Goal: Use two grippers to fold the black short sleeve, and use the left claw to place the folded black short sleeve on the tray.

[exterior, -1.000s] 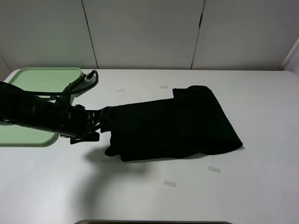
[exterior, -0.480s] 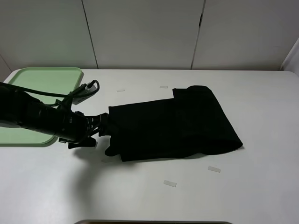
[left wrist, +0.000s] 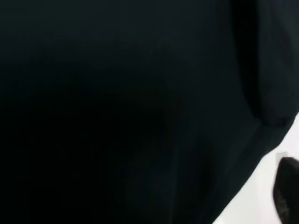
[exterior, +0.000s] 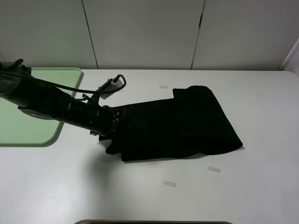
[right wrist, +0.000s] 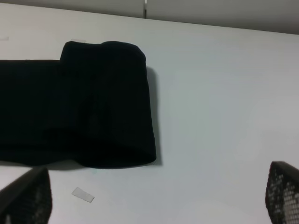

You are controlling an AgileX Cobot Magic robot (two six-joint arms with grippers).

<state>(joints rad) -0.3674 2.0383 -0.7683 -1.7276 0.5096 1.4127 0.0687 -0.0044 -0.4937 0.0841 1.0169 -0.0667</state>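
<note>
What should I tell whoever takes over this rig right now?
Left gripper: at the shirt's left edge. Its wrist view is almost all black cloth, so open or shut is unclear.
Right gripper: open, empty, off the cloth.
Shirt: lies folded on the table, to the right of the tray.
Done: folding, by the look of it.
Left: confirm the left grip, then carry the shirt onto the tray.

A white worktop (exterior: 261, 102) stands against pale wall panels (exterior: 140, 32) split by dark vertical seams, evenly lit.
</note>
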